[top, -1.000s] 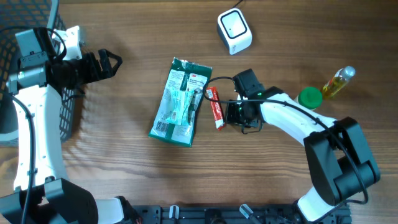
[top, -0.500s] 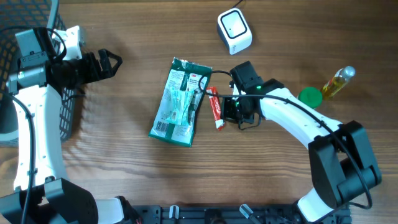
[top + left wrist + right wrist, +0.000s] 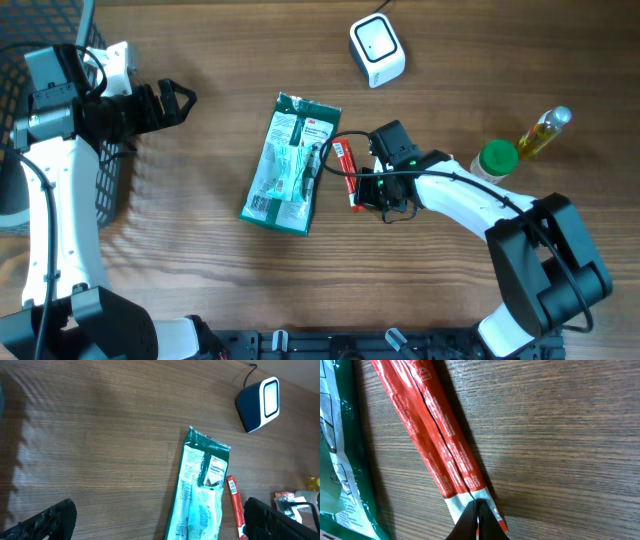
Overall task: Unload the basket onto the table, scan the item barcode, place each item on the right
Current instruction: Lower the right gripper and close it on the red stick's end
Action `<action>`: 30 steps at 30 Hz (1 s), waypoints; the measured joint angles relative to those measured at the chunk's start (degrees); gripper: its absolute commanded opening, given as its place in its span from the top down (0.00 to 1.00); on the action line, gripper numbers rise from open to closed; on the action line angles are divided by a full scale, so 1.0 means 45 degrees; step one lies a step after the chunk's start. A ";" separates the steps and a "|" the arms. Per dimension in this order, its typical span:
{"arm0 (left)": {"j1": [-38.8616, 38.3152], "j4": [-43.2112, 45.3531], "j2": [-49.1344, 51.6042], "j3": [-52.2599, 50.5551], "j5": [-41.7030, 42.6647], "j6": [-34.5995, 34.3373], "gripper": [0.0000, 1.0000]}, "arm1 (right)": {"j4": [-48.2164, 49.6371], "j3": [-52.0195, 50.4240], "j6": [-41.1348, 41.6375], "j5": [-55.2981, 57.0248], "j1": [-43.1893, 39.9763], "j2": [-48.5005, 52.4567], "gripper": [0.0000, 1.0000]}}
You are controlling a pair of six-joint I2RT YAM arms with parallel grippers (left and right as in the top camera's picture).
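My right gripper (image 3: 476, 521) is pinched shut on just the silver crimped end of the red stick packet (image 3: 432, 440), which lies on the counter (image 3: 200, 290) beside a green pouch (image 3: 290, 165). My left gripper (image 3: 185, 99) hangs wide open and empty. So thin a hold could slip, or let the packet swing and turn its barcode away from the scanner (image 3: 377, 50).

a brown wood-grain table (image 3: 200, 290) under soft, even light.

Left arm (image 3: 45, 215) and right arm (image 3: 462, 196): smooth white links, rounded, joined by bulky black joint housings. Left gripper (image 3: 182, 99) and right gripper (image 3: 358, 192): matte black throughout, with rough-textured fingers (image 3: 50, 520) tapering to slim tips. One thin black cable (image 3: 345, 133), looped, at the right wrist.
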 measured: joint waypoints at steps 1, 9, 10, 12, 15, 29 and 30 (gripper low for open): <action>0.0000 0.0000 0.0000 -0.0005 0.0000 0.0000 0.00 | -0.0243 0.0039 -0.0015 -0.0005 -0.0049 0.0000 0.96; 0.0000 0.0000 0.0000 0.0000 0.0005 0.0000 0.00 | -0.5081 0.1812 -0.2482 0.1545 -0.1336 -0.0418 0.95; 0.0000 -0.0005 0.0000 -0.0005 0.0005 0.0000 0.00 | -0.5372 0.2234 -0.2866 0.1739 -0.1384 -0.0578 0.95; 0.0000 -0.0005 0.0000 0.0000 0.0005 0.0000 0.00 | -0.5663 0.3021 -0.3390 0.1846 -0.1384 -0.0889 0.82; 0.0000 -0.0010 0.0000 -0.0005 0.0000 0.0000 0.00 | -0.5615 0.3371 -0.3565 0.1355 -0.1379 -0.1141 0.65; 0.0000 -0.0015 0.0000 -0.0005 0.0005 0.0000 0.00 | -0.3507 0.1710 -0.2535 0.0957 -0.1268 -0.1137 0.57; 0.0000 -0.0010 0.0000 0.0000 0.0005 0.0000 0.00 | -0.3366 0.1579 -0.2492 0.0967 -0.1268 -0.1137 0.57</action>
